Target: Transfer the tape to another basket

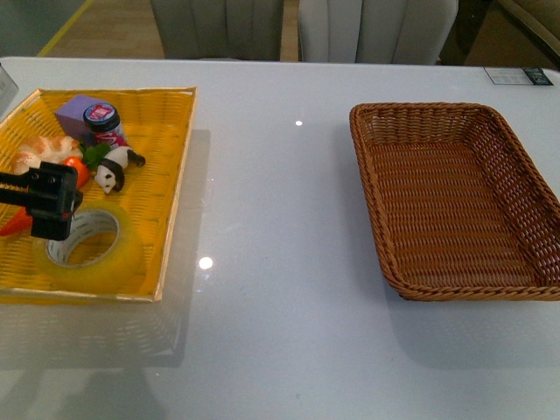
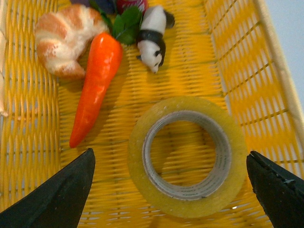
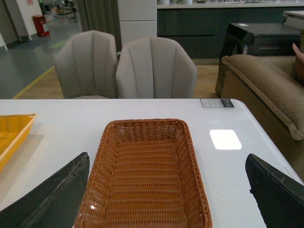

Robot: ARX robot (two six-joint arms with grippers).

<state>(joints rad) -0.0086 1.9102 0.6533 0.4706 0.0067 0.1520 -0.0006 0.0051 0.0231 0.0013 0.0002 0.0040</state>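
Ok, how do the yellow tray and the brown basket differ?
The yellow tray is shallow and bright; the brown basket is deeper and dark. The tray holds the tape and a toy panda; the basket is empty. The tray sits left, the basket right. Both are woven, rectangular, on the table.

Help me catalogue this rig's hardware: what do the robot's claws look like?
Both the left claw and the right claw have matte black, wedge-shaped fingers tapering to points. From the front view, the left one's body is black and blocky. No cables or markings show.
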